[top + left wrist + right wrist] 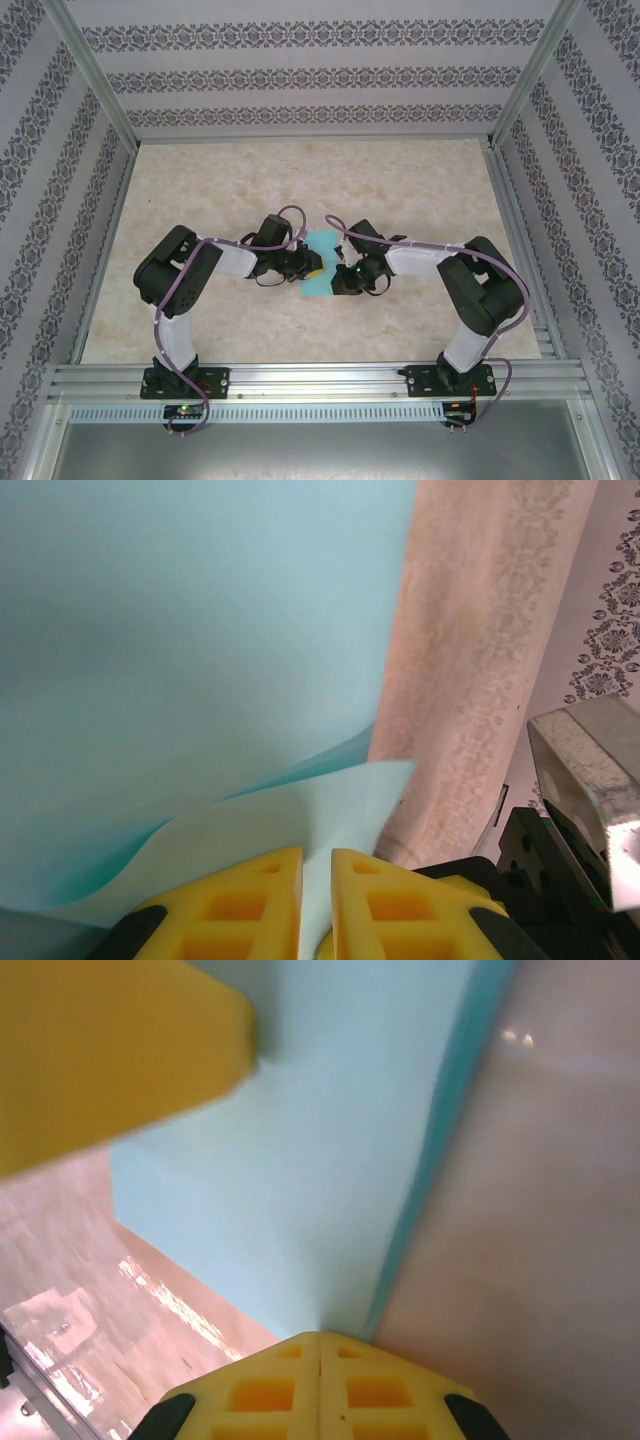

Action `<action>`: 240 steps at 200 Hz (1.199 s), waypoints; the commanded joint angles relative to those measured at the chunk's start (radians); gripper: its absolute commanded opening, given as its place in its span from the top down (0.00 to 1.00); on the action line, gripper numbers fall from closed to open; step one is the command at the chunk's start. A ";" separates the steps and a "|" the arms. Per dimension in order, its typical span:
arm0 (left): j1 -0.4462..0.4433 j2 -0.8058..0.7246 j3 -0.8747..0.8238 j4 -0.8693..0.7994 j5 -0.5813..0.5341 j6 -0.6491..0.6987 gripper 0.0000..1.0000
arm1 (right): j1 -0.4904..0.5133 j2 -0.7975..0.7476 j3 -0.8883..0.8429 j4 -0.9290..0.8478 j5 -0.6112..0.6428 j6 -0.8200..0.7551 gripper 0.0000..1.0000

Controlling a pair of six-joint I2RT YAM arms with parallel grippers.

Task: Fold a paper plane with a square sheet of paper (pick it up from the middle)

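Note:
The square sheet of paper (320, 250) is turquoise and lies partly folded on the table, between my two grippers. My left gripper (312, 268) comes in from the left. In the left wrist view its yellow jaws (316, 855) are part open at a raised flap of the paper (300, 810), and the rest of the sheet (200, 630) curves away behind. My right gripper (340, 280) is shut, with its tips (320, 1338) against the sheet's near edge (330, 1160), beside a darker teal fold line. The left gripper's yellow finger (100, 1050) shows at the upper left of the right wrist view.
The marble-patterned table top (300, 180) has patterned walls (320, 75) on three sides and aluminium posts at the corners. An aluminium rail (320, 380) carrying both arm bases runs along the near edge. Both arms bend inward and meet at the table's middle.

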 commanded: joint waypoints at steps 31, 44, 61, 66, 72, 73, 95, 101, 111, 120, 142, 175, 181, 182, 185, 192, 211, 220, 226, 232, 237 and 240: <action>-0.002 0.041 -0.024 -0.166 -0.094 0.016 0.82 | -0.033 -0.092 0.028 -0.003 -0.038 0.012 0.94; -0.002 0.039 -0.021 -0.165 -0.091 0.016 0.82 | -0.022 -0.064 0.053 0.005 -0.037 0.017 0.94; -0.001 0.036 -0.018 -0.170 -0.091 0.019 0.82 | -0.008 -0.018 0.078 0.017 -0.035 0.024 0.94; -0.002 0.037 -0.017 -0.170 -0.089 0.020 0.82 | -0.005 -0.007 0.085 0.020 -0.034 0.027 0.94; -0.001 0.035 -0.016 -0.170 -0.087 0.021 0.82 | 0.000 0.009 0.091 0.024 -0.030 0.027 0.95; -0.002 0.035 -0.016 -0.170 -0.087 0.021 0.82 | 0.000 0.011 0.091 0.024 -0.029 0.028 0.95; -0.001 0.032 -0.016 -0.165 -0.082 0.019 0.82 | 0.000 0.050 0.102 0.021 -0.009 0.030 0.96; -0.001 0.033 -0.015 -0.163 -0.080 0.021 0.82 | -0.001 0.057 0.102 0.016 0.001 0.028 0.96; -0.001 0.028 -0.013 -0.159 -0.077 0.022 0.82 | -0.004 0.067 0.098 0.011 0.008 0.025 0.97; -0.001 0.024 -0.010 -0.153 -0.070 0.025 0.82 | -0.008 0.074 0.094 0.004 0.018 0.023 0.97; -0.001 0.002 -0.006 -0.117 -0.047 0.029 0.81 | -0.012 0.083 0.081 -0.001 0.030 0.022 0.97; -0.017 -0.068 0.002 -0.100 -0.029 0.034 0.81 | -0.017 0.095 0.071 -0.008 0.050 0.035 0.99; -0.021 -0.079 0.003 -0.107 -0.033 0.038 0.81 | -0.016 0.097 0.072 -0.009 0.052 0.036 1.00; -0.023 -0.080 0.003 -0.109 -0.034 0.037 0.81 | -0.017 0.097 0.071 -0.009 0.054 0.035 1.00; -0.026 -0.083 0.003 -0.113 -0.037 0.039 0.81 | -0.017 0.098 0.073 -0.009 0.055 0.038 1.00; -0.033 -0.091 0.003 -0.128 -0.046 0.040 0.81 | -0.016 0.099 0.071 -0.009 0.055 0.039 1.00; -0.057 -0.095 -0.008 -0.125 -0.063 0.031 0.81 | -0.016 0.098 0.071 -0.009 0.062 0.044 1.00; -0.068 -0.090 -0.015 -0.109 -0.065 0.019 0.82 | -0.016 0.099 0.071 -0.009 0.062 0.044 1.00; -0.073 -0.086 -0.016 -0.108 -0.071 0.013 0.82 | -0.017 0.099 0.070 -0.009 0.062 0.044 1.00; -0.081 -0.081 -0.019 -0.107 -0.077 0.010 0.82 | -0.016 0.099 0.071 -0.008 0.063 0.043 1.00; -0.087 -0.076 -0.019 -0.108 -0.083 0.009 0.83 | -0.017 0.100 0.069 -0.008 0.063 0.044 1.00; -0.089 -0.074 -0.020 -0.107 -0.086 0.007 0.83 | -0.017 0.100 0.069 -0.009 0.062 0.044 1.00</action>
